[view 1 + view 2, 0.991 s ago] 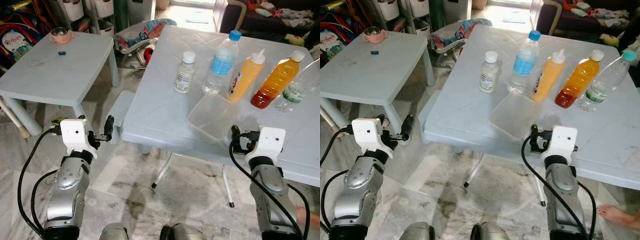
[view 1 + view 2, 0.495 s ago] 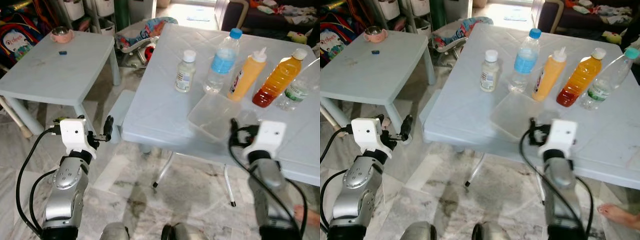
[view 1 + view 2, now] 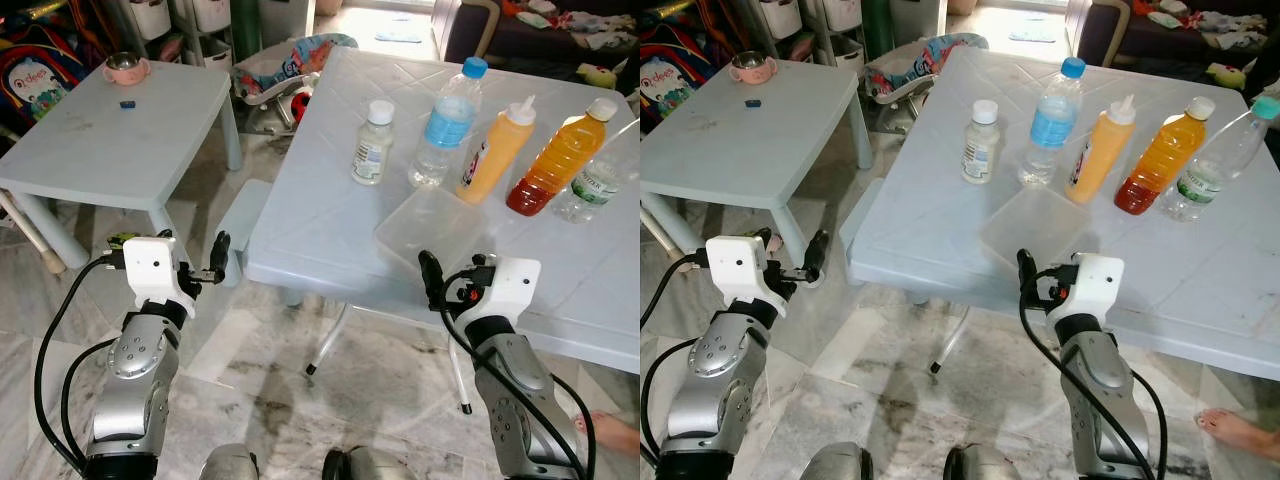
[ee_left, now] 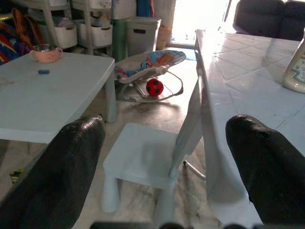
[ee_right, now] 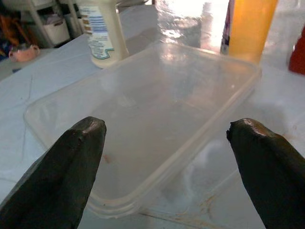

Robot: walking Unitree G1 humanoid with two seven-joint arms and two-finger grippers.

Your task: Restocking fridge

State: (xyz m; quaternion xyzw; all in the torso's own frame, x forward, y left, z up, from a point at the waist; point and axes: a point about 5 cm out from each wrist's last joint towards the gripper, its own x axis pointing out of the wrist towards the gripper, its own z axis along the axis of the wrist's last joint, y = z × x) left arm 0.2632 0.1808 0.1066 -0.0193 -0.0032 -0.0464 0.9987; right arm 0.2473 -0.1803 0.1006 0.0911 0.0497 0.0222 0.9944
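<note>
On the white table (image 3: 320, 210) stand a small white bottle (image 3: 371, 143), a blue-capped water bottle (image 3: 444, 125), a yellow squeeze bottle (image 3: 493, 150), an orange juice bottle (image 3: 556, 157) and a clear bottle with a green label (image 3: 598, 178). A clear plastic container (image 3: 430, 232) lies empty near the front edge. My right gripper (image 3: 436, 278) hovers at that edge, open, fingers spread wide towards the container (image 5: 157, 124). My left gripper (image 3: 216, 256) is open, held low beside the table's left side.
A low white table (image 3: 110, 130) with a pink cup (image 3: 124, 68) stands to the left. A small white chair (image 4: 143, 152) sits between the tables. A baby bouncer (image 4: 147, 64) and a red ball (image 4: 154, 87) lie behind. A person's foot (image 3: 615, 432) is at lower right.
My right gripper has swung left along the table's front edge, to the container's near corner. The left arm has not moved.
</note>
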